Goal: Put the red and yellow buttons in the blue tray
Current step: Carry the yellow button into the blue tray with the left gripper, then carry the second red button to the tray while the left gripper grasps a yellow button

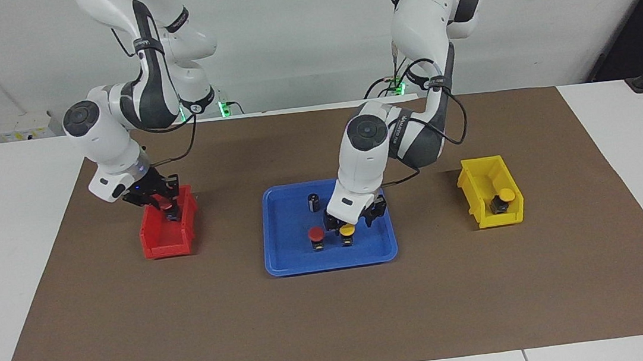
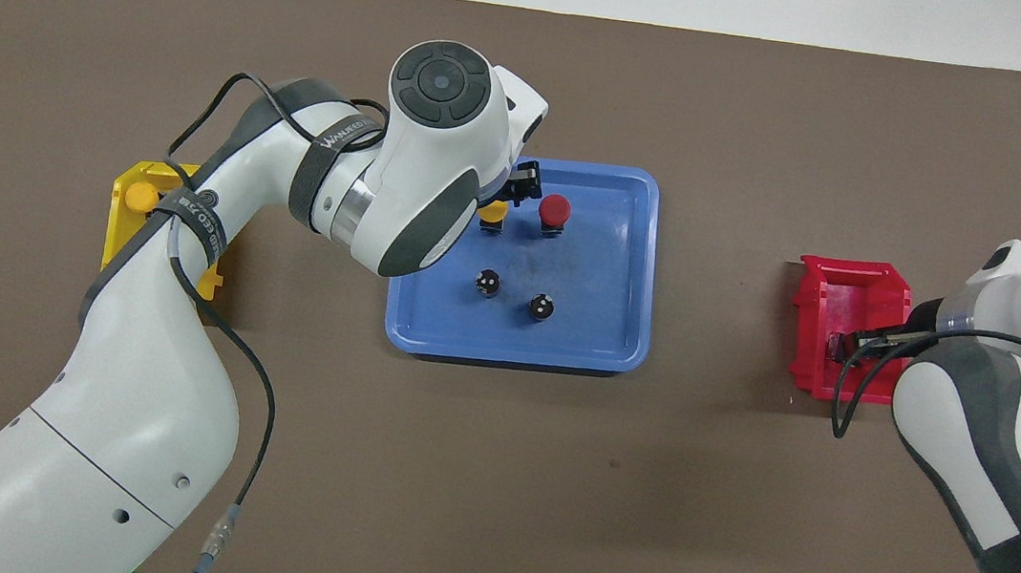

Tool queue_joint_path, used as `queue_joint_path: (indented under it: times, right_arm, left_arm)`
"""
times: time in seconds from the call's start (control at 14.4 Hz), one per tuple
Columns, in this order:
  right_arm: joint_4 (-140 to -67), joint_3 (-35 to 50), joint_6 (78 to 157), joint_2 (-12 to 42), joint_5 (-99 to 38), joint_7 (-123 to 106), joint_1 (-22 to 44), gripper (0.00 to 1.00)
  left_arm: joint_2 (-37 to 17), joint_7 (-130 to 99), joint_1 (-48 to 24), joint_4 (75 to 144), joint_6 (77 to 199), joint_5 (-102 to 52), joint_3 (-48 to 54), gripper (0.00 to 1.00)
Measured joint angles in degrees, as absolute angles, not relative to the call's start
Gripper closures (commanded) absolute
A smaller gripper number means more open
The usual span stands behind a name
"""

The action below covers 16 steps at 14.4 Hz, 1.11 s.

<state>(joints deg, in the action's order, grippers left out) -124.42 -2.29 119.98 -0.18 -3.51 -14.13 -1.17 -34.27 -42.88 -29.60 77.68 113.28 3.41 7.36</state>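
Left gripper [image 1: 348,223]: jaws apart over yellow-capped push-button [image 1: 348,233] in flat blue plastic tray [image 1: 288,263], near its farther rim
Right gripper [image 1: 168,207]: clamped on red-capped push-button [image 1: 167,206] over small red plastic bin [image 1: 163,239]

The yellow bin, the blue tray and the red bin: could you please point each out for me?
yellow bin [image 1: 470,184]: facing view, its side wall.
blue tray [image 1: 288,264]: facing view, bare floor near its rim.
red bin [image 2: 831,298]: overhead view, its inner floor.

The left arm is reaching in from its base, elbow bent, wrist pointing steeply down; the left gripper [image 1: 354,220] is hanging low with its jaws spread. The right arm is folding down at its own end, and the right gripper [image 1: 167,204] is hanging straight down, jaws clamped.
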Motion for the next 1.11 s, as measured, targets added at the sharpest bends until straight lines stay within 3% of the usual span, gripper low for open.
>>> queue_joint_path:
  times: [0.21, 0.49, 0.91, 1.11]
  right_arm:
    - [-113.6, -1.9, 110.9, 2.4, -3.5, -13.1, -0.9, 0.87]
    - [-99.5, -1.5, 102.3, 7.4, -3.5, -3.2, 5.0, 0.88]
    - [-87.4, -0.9, 101.4, 16.2, -3.6, 12.6, 17.1, 0.89]
    - [-83.2, 1.2, 102.9, 22.1, -3.5, 13.6, 19.7, 0.89]
  left_arm:
    - [-30.9, -42.6, -27.9, 75.1, 107.1, 4.3, 6.3, 0.0]
    - [-21.3, -31.2, -19.1, 79.5, 96.3, 4.5, 5.8, 0.0]
    - [-7.4, -3.3, 2.1, 92.4, 95.4, -1.7, 5.5, 0.0]
    - [-4.4, -3.1, 4.3, 100.1, 105.7, -3.1, 5.7, 0.01]
